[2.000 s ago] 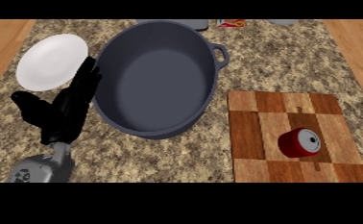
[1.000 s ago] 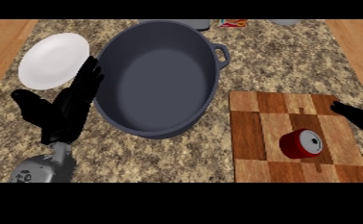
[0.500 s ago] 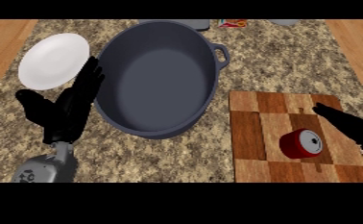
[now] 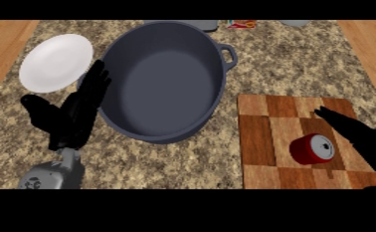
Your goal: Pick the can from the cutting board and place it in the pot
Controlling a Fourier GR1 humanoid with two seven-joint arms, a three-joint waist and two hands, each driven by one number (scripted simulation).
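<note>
The red metal can (image 4: 312, 149) stands upright on the checkered wooden cutting board (image 4: 264, 136), silver end facing up. Going left to right, you see a round white plate (image 4: 55, 62) on the speckled granite counter (image 4: 286, 61), then your left hand (image 4: 72, 114) resting open with fingers up, just beside the large dark-grey oval pot (image 4: 163, 80). The board sits right of the pot. Your right hand (image 4: 352, 131) comes in at the right edge, fingers straight and holding nothing, just beside the can.
</note>
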